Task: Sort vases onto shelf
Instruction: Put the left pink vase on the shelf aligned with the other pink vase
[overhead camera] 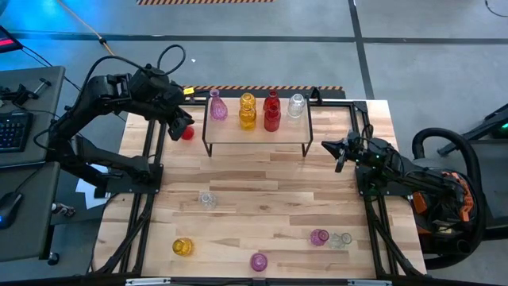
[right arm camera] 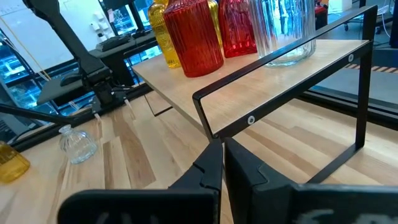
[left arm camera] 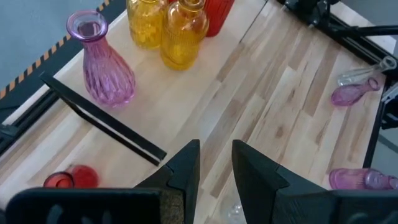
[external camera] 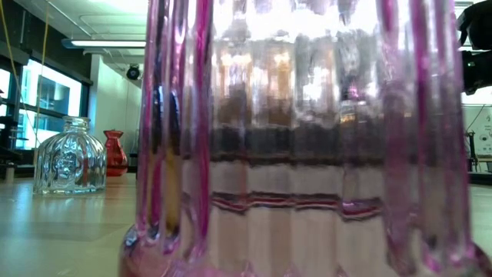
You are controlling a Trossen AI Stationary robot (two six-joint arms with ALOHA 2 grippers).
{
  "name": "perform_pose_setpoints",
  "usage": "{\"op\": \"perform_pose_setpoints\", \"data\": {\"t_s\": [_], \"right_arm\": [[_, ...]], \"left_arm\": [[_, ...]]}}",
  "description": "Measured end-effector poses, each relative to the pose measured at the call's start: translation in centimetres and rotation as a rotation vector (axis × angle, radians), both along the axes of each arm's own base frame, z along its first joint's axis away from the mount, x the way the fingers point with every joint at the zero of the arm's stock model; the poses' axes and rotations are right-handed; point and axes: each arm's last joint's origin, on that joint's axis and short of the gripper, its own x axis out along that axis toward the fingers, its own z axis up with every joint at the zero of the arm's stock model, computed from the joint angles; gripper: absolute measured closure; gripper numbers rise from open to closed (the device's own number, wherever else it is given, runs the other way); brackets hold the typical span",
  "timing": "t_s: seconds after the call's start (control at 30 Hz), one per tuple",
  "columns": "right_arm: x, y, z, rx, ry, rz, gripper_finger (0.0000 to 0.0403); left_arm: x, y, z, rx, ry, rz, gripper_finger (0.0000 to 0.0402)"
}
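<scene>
The shelf (overhead camera: 256,133) stands at the far middle of the desk (overhead camera: 262,199), and on its wooden top stand a pink vase (overhead camera: 217,106), two yellow vases (overhead camera: 248,112), two red vases (overhead camera: 272,110) and a clear vase (overhead camera: 296,105), all upright in a row. The left pincer (overhead camera: 184,123) hangs just off the shelf's left end, its fingers (left arm camera: 186,171) slightly spread and holding nothing; beneath it a small red vase (overhead camera: 187,133) stands on the desk, beside the shelf's black leg. The right pincer (overhead camera: 340,148) sits near the shelf's right end, well above the desk, its fingers pressed together and empty. Loose vases remain on the desk: a clear one (overhead camera: 208,199) near the middle left, a yellow one (overhead camera: 182,247) at the near left, a pink one (overhead camera: 259,261) at the near edge, and a pink (overhead camera: 319,237) and a clear one (overhead camera: 341,239) just beside each other at the near right. In the low view, a pink ribbed vase (external camera: 307,138) fills most of the frame.
</scene>
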Motion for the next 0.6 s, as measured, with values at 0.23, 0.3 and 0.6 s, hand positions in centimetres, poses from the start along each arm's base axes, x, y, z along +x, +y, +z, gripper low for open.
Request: {"op": "perform_pose_setpoints", "data": {"t_s": [0.23,0.3,0.6], "right_arm": [[0.0,0.0,0.0,0.0,0.0,0.0,0.0403],[0.0,0.0,0.0,0.0,0.0,0.0,0.0403],[0.0,0.0,0.0,0.0,0.001,0.0,0.0403]], "left_arm": [[0.0,0.0,0.0,-0.001,-0.002,0.002,0.0316],[0.1,0.0,0.1,-0.026,-0.025,0.038,0.0316],[3.2,-0.1,0.2,-0.089,-0.135,0.064,0.0316]]}}
